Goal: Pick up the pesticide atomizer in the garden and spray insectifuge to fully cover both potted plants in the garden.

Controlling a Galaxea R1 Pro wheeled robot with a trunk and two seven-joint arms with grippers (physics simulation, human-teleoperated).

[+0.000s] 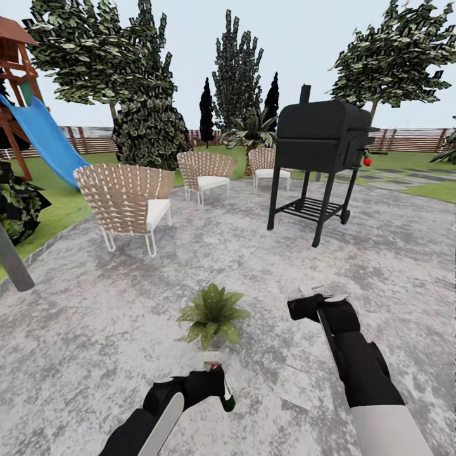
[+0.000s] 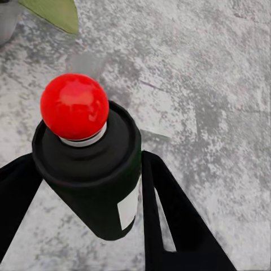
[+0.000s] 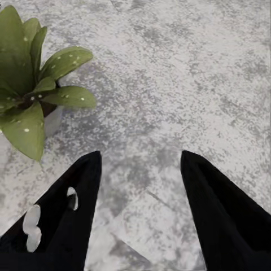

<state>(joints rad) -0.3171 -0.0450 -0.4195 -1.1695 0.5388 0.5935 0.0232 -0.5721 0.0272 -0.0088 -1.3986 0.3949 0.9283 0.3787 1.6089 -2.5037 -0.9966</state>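
Note:
My left gripper point(image 1: 215, 385) is shut on the pesticide atomizer point(image 1: 225, 394), a dark green bottle point(image 2: 93, 180) with a white label and a red ball on its spray head. It hangs just in front of one potted plant point(image 1: 212, 315), a rosette of broad green leaves in a small grey pot on the stone paving. My right gripper point(image 1: 303, 308) is open with nothing between its fingers point(image 3: 223, 209), to the right of that plant point(image 3: 34, 96). The other potted plant is out of view.
Grey stone paving point(image 1: 380, 253) spreads around me. A black grill point(image 1: 323, 158) stands ahead to the right, three wicker chairs point(image 1: 130, 202) ahead to the left. A blue slide point(image 1: 44, 136), trees and a brown slat fence point(image 1: 411, 139) border the lawn.

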